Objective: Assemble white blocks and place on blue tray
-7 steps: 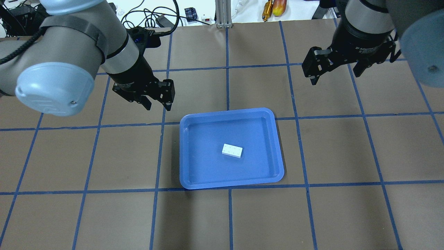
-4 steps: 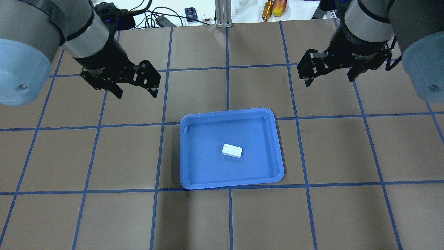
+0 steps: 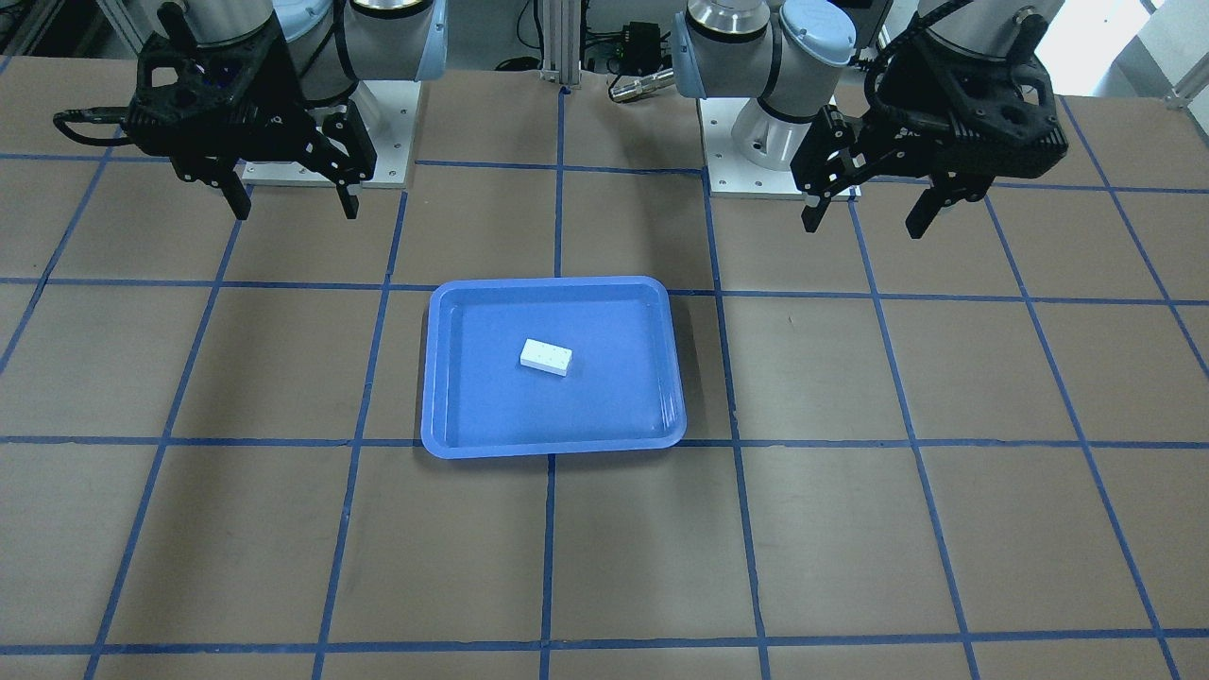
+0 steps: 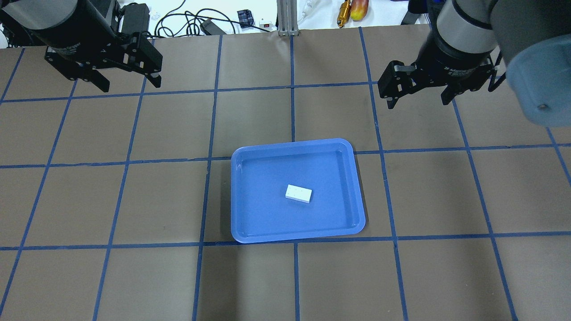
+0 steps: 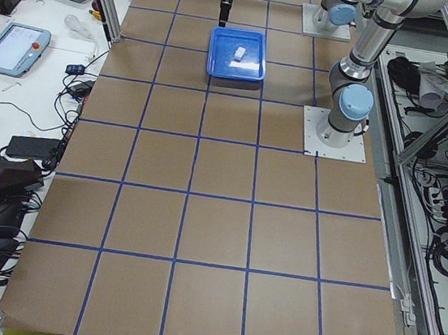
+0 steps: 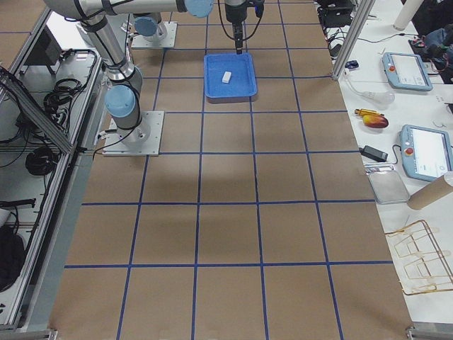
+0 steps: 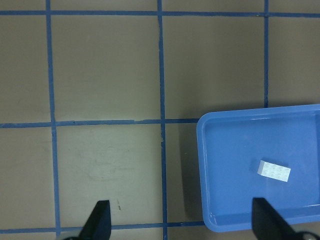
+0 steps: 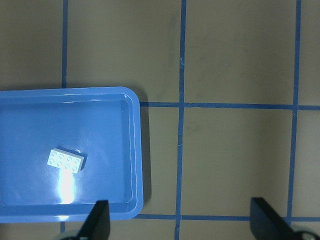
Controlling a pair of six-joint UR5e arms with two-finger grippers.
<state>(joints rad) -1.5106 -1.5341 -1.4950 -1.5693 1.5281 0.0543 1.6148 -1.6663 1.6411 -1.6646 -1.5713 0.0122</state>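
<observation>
Blocks (image 4: 298, 193) joined, lying flat near middle of tray (image 4: 267, 218). Left pincer (image 4: 130, 84) and right pincer (image 4: 418, 102) both apart, empty, over bench (image 4: 134, 200), well off the tray. Risk looks slight: a low pincer sweep could clip the tray and jolt the blocks. Seam unreadable; whether fully pressed, cannot tell.

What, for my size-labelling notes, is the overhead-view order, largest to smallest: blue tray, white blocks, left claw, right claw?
1. blue tray
2. left claw and right claw: look alike, nearer the camera, so tied
3. white blocks
</observation>
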